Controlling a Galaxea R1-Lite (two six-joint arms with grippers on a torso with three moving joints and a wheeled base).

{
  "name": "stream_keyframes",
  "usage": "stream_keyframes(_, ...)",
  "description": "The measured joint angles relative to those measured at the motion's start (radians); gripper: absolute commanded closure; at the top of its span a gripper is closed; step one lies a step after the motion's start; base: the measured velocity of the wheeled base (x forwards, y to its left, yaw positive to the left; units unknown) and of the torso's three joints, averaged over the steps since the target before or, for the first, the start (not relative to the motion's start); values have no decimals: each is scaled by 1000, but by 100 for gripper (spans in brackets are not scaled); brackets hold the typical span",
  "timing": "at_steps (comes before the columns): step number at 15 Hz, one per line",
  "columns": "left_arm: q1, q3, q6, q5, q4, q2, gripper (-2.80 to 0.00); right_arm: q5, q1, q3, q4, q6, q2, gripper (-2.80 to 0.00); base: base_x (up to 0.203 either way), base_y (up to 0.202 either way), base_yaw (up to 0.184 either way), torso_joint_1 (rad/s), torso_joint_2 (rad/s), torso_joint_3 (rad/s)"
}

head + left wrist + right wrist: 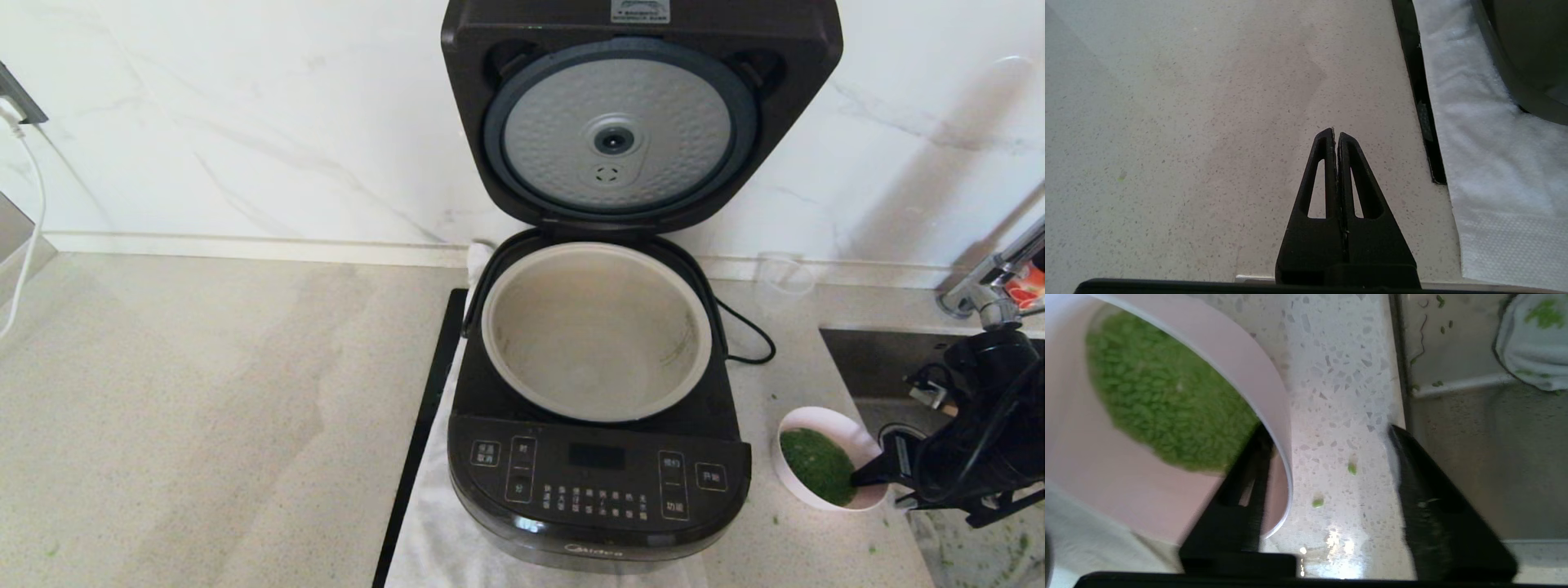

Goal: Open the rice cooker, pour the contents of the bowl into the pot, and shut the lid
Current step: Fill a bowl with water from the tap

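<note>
The rice cooker (pixel 600 482) stands in the middle of the counter with its lid (pixel 641 114) raised upright, silver underside facing me. The pot (pixel 596 327) inside looks empty. To its right sits the bowl (pixel 824 420), pink inside, holding the green contents (pixel 816 465). My right gripper (pixel 878 478) is open at the bowl's near-right rim. In the right wrist view one finger (pixel 1249 469) is inside the bowl (pixel 1241 363) beside the contents (pixel 1159 396), the other finger stands well outside. My left gripper (pixel 1336 132) is shut and empty over bare counter, left of the cooker.
A sink (pixel 882 359) with a faucet (pixel 988 282) lies just right of the bowl. A clear cup (pixel 784 273) and the power cord (pixel 747 335) are behind it. A white cloth (pixel 441 539) lies under the cooker, beside a black strip (pixel 424 425). Loose green bits (pixel 1351 468) dot the counter.
</note>
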Motion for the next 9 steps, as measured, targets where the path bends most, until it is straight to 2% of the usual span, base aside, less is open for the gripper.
stream_keyframes(5, 0, 0, 0, 0, 0, 0, 0, -18, 46, -7, -10, 36, 7, 0, 0, 0, 0, 0, 0, 0)
stream_keyframes(9, 0, 0, 0, -1, 0, 0, 0, -29, 51, -12, -4, 38, -13, 0, 0, 0, 0, 0, 0, 0)
